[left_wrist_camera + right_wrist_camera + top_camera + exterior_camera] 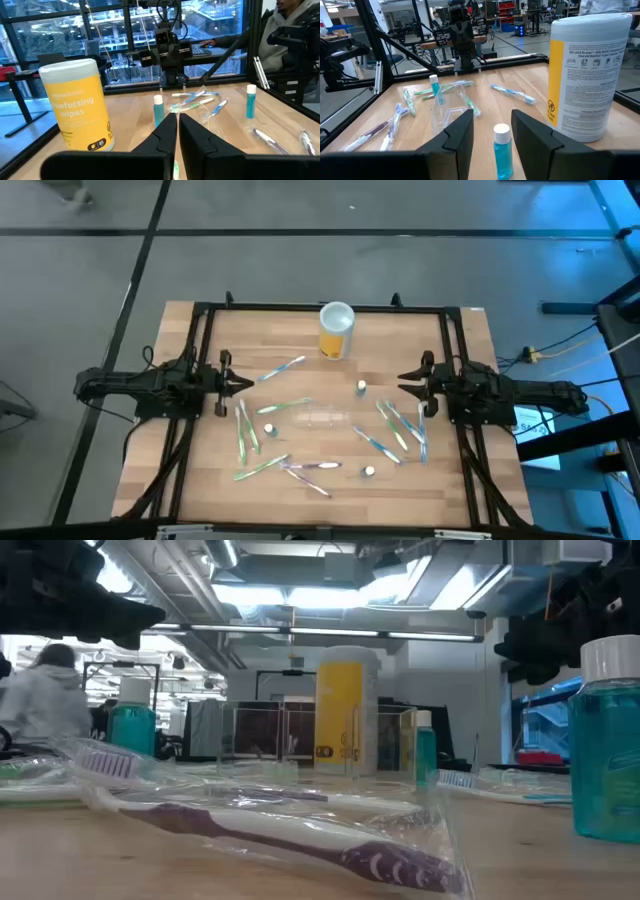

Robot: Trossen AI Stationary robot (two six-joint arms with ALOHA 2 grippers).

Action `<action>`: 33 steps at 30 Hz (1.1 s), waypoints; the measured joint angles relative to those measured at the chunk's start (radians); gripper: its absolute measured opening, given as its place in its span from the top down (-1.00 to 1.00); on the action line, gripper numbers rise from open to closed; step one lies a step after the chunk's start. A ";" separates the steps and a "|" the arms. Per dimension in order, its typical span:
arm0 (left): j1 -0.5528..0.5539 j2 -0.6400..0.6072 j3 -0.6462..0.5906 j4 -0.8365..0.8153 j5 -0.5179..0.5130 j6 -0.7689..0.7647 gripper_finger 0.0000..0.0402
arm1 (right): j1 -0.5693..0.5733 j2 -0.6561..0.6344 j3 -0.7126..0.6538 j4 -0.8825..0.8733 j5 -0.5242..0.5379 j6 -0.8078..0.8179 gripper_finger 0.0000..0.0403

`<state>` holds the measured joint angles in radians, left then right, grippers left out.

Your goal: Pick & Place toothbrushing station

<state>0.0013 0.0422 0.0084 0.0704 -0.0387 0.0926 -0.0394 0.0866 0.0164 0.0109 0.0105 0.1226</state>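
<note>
Wood-slat table (200,480) inside black frame, open lab hall with glazing beyond. Strewn with wrapped toothbrushes (262,468) and small bottles. Toothbrushing station (322,418) near table centre, long axis running arm to arm, about midway between both. Left gripper (243,383) closed, empty. Right gripper (404,379) part-open, holding nothing, facing inward.

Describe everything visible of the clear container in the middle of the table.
The clear container is a small, colourless, see-through plastic box, long and low, with thin upright walls and an open top. It sits flat near the table's centre, looks empty, and wrapped toothbrushes lie around it. Neither gripper touches it.
</note>
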 joint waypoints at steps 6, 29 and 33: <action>0.000 0.000 0.000 0.000 0.002 0.000 0.92 | 0.000 0.000 0.000 0.000 -0.014 0.000 0.32; 0.000 0.000 0.000 0.000 0.011 -0.004 0.92 | 0.000 0.000 0.101 -0.176 -0.026 0.000 0.32; 0.000 0.000 0.000 0.000 0.011 -0.003 0.93 | 0.000 0.001 0.130 -0.196 -0.024 0.013 0.32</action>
<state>0.0013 0.0422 0.0083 0.0703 -0.0280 0.0891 -0.0392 0.0880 0.1465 -0.1852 -0.0139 0.1354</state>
